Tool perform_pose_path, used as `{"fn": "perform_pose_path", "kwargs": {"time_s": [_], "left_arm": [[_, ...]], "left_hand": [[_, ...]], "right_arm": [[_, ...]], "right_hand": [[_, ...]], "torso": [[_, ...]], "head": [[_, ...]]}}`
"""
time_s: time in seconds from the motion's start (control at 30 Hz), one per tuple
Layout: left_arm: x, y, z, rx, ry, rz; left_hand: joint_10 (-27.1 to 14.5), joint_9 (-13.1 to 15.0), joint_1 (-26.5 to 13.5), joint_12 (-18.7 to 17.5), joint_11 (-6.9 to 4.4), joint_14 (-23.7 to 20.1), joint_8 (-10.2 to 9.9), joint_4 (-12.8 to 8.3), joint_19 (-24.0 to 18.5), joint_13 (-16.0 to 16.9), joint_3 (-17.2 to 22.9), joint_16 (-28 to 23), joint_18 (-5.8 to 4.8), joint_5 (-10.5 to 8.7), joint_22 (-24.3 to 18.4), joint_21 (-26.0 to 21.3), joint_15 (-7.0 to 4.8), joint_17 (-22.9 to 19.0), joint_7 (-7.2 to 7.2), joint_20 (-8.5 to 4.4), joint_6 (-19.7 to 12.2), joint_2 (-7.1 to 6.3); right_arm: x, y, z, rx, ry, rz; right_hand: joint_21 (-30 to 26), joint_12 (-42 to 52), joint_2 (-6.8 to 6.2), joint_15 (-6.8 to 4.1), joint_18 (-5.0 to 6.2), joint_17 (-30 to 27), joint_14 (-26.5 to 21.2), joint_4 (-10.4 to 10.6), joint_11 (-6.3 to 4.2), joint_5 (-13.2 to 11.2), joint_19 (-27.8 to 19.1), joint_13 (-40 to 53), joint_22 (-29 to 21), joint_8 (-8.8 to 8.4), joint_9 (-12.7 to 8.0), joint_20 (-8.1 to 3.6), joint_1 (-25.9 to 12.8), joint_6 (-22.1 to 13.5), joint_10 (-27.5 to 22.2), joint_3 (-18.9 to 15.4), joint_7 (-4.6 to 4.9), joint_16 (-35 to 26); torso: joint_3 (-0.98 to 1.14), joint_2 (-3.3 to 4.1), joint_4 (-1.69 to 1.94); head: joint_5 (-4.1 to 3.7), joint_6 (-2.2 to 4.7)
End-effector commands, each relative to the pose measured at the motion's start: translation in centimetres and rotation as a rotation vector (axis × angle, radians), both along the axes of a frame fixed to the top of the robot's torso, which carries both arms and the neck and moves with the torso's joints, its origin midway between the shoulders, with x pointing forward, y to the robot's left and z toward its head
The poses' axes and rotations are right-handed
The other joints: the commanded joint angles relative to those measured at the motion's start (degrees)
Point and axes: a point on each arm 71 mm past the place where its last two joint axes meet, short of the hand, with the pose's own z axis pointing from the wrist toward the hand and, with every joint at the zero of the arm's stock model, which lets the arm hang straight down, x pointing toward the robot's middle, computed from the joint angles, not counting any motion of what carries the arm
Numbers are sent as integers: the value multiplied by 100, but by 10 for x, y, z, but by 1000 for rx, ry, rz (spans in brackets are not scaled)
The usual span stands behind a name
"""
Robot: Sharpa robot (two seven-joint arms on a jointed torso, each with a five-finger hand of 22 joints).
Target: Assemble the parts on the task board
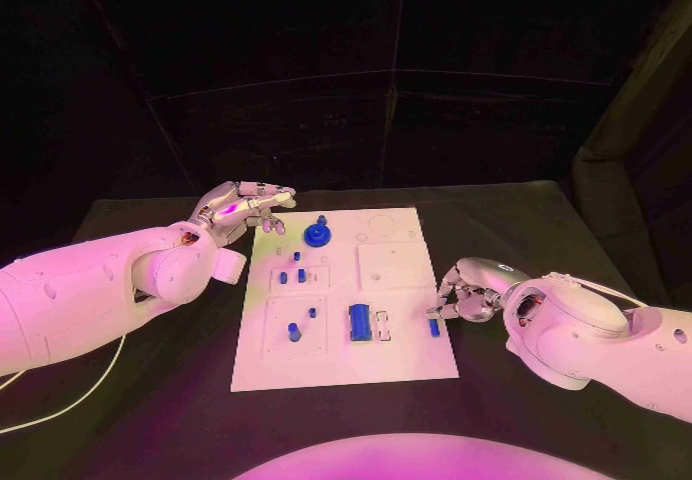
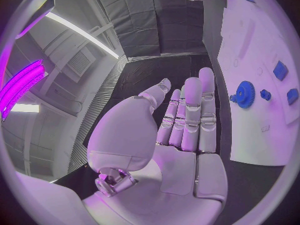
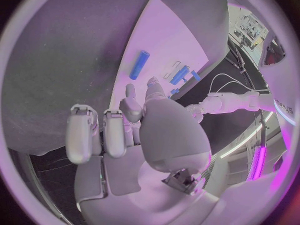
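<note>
The white task board lies in the middle of the black table. On it are a blue gear, a blue block and several small blue parts. A short blue pin lies flat at the board's right edge. My right hand hovers just beyond that edge, its fingertips bent down close to the pin, holding nothing. At the board's far left corner my left hand is stretched flat and holds nothing. In the left wrist view the gear lies beside the fingers.
Bare black table surrounds the board on all sides. A white cable trails near the table's front left. Dark curtains close off the back.
</note>
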Motion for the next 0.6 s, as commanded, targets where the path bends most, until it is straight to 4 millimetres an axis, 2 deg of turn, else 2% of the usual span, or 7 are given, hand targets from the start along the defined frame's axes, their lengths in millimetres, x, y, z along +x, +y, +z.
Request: {"fn": "perform_pose_path", "kwargs": {"time_s": [0.03,0.2,0.4,0.6], "left_arm": [[0,-1,1,-10,-2,-10],[-1,-1,1,-10,-1,-10],[-1,0,0,-10,0,-10],[-1,0,0,-10,1,-10]], "left_hand": [[-32,-1,12,34,12,-31,20,-12,29,-6,-30,4,31,13,-10,-24,-7,-5,-2,24,-27,28],[-32,-1,12,34,12,-31,20,-12,29,-6,-30,4,31,13,-10,-24,-7,-5,-2,24,-27,28],[-32,-1,12,34,12,-31,20,-12,29,-6,-30,4,31,13,-10,-24,-7,-5,-2,24,-27,28],[-32,-1,12,34,12,-31,20,-12,29,-6,-30,4,31,13,-10,-24,-7,-5,-2,24,-27,28]], "right_arm": [[0,2,-2,-92,3,28],[2,2,-4,-108,4,26],[3,6,-7,-118,15,37],[1,10,-12,-147,52,58]], "right_hand": [[3,-22,12,-42,-75,63,332,-3,-34,-29,57,-5,251,21,16,-8,-67,35,-1,-39,3,-33],[-2,-30,0,-46,-73,59,331,14,-35,-44,53,-10,242,11,27,-14,-76,23,-1,-58,3,-37],[-3,-33,9,-49,-74,61,332,11,-38,-9,53,-9,244,-5,47,-21,-30,5,1,-59,3,-38],[1,-28,48,-54,-77,74,335,-10,-42,42,57,1,254,-14,90,-29,67,15,12,-49,-1,-35]], "torso": [[-1,0,6],[-7,-3,20],[-5,2,10],[-4,6,17]], "head": [[5,8],[-15,6],[-3,6],[10,-18]]}}
